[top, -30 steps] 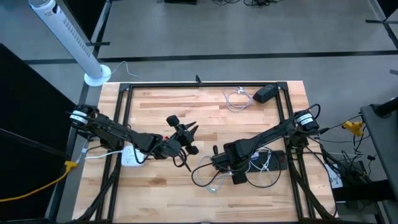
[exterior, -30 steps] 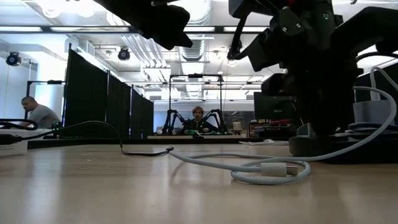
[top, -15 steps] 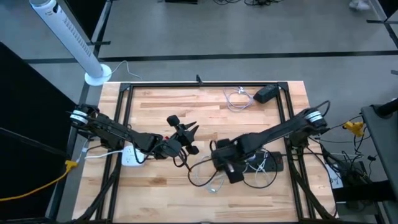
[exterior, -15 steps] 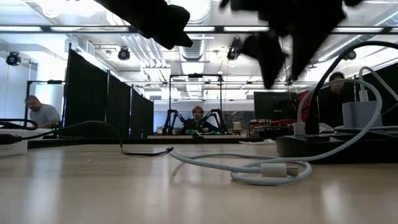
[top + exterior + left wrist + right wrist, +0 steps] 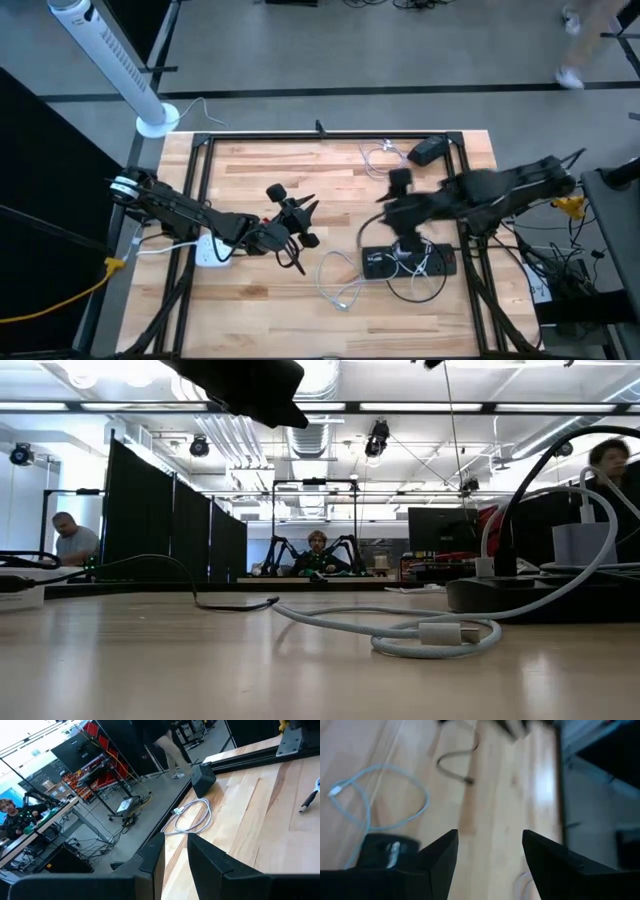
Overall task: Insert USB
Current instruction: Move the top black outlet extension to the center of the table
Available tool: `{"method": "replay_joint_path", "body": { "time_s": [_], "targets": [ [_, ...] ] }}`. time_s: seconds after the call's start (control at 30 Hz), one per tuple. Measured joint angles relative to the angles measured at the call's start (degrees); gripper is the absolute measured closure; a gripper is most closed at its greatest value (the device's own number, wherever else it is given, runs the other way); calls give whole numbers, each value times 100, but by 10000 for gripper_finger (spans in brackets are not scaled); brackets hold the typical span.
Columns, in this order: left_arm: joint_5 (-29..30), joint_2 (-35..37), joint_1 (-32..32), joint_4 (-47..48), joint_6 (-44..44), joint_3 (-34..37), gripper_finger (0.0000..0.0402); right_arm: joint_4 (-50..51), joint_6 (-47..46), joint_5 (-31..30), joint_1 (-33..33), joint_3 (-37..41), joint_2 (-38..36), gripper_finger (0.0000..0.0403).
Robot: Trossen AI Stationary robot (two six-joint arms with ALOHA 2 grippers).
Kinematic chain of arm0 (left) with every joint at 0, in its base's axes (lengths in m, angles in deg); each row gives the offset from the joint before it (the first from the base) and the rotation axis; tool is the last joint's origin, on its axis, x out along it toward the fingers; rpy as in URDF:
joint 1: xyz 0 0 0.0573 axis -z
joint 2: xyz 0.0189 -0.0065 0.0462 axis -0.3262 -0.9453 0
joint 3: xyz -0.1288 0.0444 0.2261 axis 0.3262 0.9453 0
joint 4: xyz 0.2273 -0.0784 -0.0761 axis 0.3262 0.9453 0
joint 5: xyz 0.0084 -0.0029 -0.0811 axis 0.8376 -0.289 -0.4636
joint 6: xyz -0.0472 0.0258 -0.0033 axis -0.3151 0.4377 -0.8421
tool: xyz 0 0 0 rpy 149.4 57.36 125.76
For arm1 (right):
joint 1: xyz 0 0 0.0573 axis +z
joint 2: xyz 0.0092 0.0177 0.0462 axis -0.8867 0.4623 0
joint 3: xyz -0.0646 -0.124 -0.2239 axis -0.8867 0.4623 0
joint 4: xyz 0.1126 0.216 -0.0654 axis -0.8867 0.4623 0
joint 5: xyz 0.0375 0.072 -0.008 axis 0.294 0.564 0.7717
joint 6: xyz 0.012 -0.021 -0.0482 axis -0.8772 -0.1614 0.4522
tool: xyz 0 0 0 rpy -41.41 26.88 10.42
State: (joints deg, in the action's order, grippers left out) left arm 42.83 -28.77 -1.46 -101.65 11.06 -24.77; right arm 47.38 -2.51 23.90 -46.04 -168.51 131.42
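Note:
A black power strip (image 5: 408, 262) lies at the table's right with white cables plugged into it. A white USB cable (image 5: 340, 290) lies in a loop on the wood beside it, its plug (image 5: 440, 632) resting flat. A black cable (image 5: 292, 262) lies on the table, its end (image 5: 272, 601) on the wood. My right gripper (image 5: 400, 200) hangs open above the strip's far side, fingers (image 5: 440, 852) wide apart with nothing between them. My left gripper (image 5: 307, 226) hovers left of centre above the black cable, a narrow empty gap (image 5: 176, 845) between its fingers.
A white power strip (image 5: 210, 250) sits at the left edge under my left arm. A coiled white cable (image 5: 380, 160) and a black adapter (image 5: 430, 150) lie at the far right. A black frame (image 5: 320, 135) rims the table. People sit in the room beyond.
My right gripper has opened, risen off the black power strip and swung up toward the table's far right, leaving the low view. The strip and its cables stay on the table.

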Motion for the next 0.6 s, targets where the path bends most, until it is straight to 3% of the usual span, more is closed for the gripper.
{"method": "replay_joint_path", "body": {
  "time_s": [0.13,0.23,0.3,0.4,0.6],
  "targets": [
    [-4,0,-4,3,-20,0,331,-289,653,-338,-95,62,-359,207],
    [-56,0,-4,4,-46,0,331,422,490,-1575,-446,212,-452,211],
    [-189,0,-6,-1,-78,2,331,1031,312,-1940,-913,368,-424,211],
    [-306,0,-6,0,-83,0,331,1199,212,-1664,-1696,732,-388,202],
    [-313,0,-6,0,-102,0,331,848,1238,-997,-3176,1678,-393,148]
  ]
}}
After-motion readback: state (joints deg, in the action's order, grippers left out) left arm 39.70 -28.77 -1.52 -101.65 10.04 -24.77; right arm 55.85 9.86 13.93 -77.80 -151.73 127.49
